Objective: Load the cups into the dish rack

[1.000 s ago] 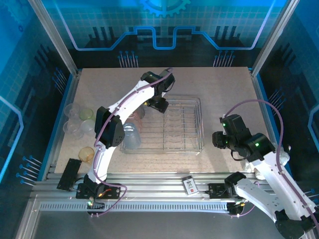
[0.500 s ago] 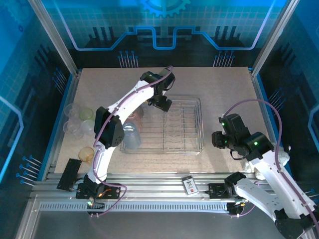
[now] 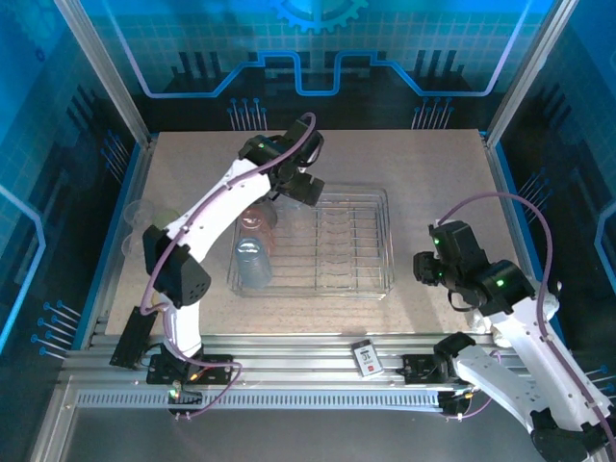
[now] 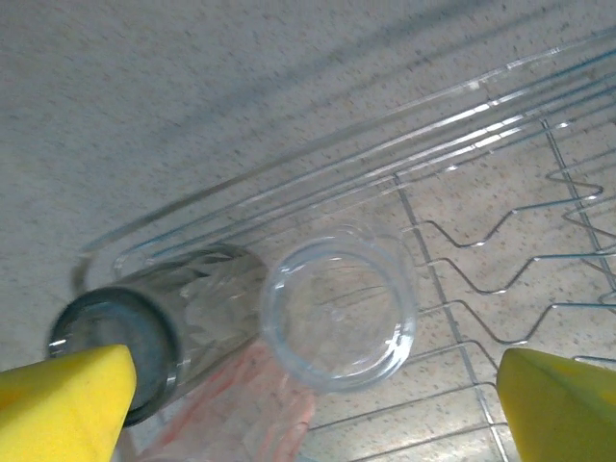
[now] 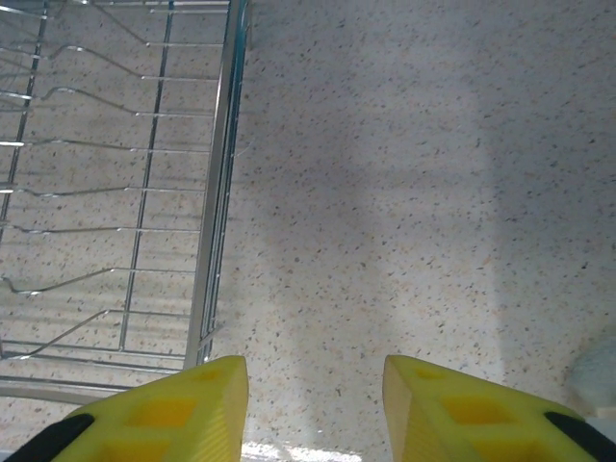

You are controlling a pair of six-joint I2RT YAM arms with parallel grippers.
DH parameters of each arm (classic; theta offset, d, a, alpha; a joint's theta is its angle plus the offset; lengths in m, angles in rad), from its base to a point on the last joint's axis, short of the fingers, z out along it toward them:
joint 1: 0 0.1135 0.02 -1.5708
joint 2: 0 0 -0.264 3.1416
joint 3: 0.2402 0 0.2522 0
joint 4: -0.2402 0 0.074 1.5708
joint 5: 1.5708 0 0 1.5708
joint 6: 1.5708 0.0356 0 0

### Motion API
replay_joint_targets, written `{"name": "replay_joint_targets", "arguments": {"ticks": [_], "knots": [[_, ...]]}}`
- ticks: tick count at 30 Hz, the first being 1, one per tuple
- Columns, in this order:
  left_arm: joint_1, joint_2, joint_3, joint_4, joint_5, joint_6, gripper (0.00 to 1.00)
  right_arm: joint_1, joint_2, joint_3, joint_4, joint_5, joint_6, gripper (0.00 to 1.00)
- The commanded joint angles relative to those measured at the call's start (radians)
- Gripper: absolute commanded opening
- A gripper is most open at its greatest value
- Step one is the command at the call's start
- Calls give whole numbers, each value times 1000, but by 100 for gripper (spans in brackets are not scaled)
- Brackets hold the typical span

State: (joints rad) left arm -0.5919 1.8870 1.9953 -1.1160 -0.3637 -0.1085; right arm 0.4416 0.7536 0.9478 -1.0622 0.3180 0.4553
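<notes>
Left fingers [image 4: 69, 397] stand spread wide, one matte yellow pad in each lower corner of the left wrist view, and grip nothing. From above they hang over the upper left corner of the dish rack [image 3: 358, 241]. Three tumblers lie inside that corner between them. A clear cup [image 4: 337, 318] stands upside down with its round base toward the camera. A smoky grey cup [image 4: 183, 313] stands upside down with a dark round end toward the left pad. A pink cup [image 4: 245, 419] sits below both, cut off by the lower edge. The left pad overlaps the grey cup's end in the picture; contact cannot be confirmed. Right fingers [image 5: 164, 409] are parted to a moderate gap and hold nothing, above bare speckled tabletop [image 5: 385, 192] just right of the rack's side rail. From above, a light blue cup [image 3: 252, 265] stands in the lower left of the rack. Further cups [image 3: 137, 214] sit at the left edge of the tabletop, partly hidden behind the left arm; their number cannot be made out. A pale object [image 5: 597, 380] at the lower right edge of the right wrist view is cut off and cannot be identified. The rack is thin bright wire with raised sides and zigzag dividers. The tumblers are translucent, and the grey and pink ones have patterned walls. A small black-and-white card [image 3: 366, 358] lies on the ribbed metal rail at the bottom.
</notes>
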Motion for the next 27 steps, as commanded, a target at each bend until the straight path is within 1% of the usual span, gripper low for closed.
{"name": "replay_joint_targets", "arguments": {"ticks": [1, 2, 3, 4, 5, 8, 12, 16, 18, 21, 26, 27], "knots": [[9, -104, -61, 61, -113, 35, 97, -19, -40, -1, 21, 62, 15, 43], [22, -124, -77, 69, -119, 35, 96, -22, -51, -1, 27, 66, 20, 44], [44, -149, -95, 77, -113, 32, 96, -27, -64, -2, 30, 74, 28, 50], [72, -169, -113, 79, -102, 24, 96, -32, -76, -3, 36, 79, 33, 53], [96, -182, -128, 77, -100, 14, 96, -37, -88, -6, 41, 79, 34, 54], [178, -207, -177, 60, -101, -13, 96, -53, -126, -20, 70, 77, 30, 61], [296, -220, -230, 48, -104, -35, 96, -83, -178, -61, 162, -5, -22, 71], [425, -198, -228, 39, -98, -45, 96, -116, -189, -89, 225, -86, -63, 83], [488, -176, -213, 37, -92, -53, 97, -136, -182, -88, 244, -126, -86, 84], [571, -112, -144, 12, -70, -78, 98, -165, -162, -80, 261, -180, -115, 84], [664, 0, -30, -6, -31, -106, 99, -198, -111, -73, 260, -238, -138, 83], [681, 30, 1, -20, -26, -114, 99, -201, -103, -41, 255, -243, -139, 82]]}}
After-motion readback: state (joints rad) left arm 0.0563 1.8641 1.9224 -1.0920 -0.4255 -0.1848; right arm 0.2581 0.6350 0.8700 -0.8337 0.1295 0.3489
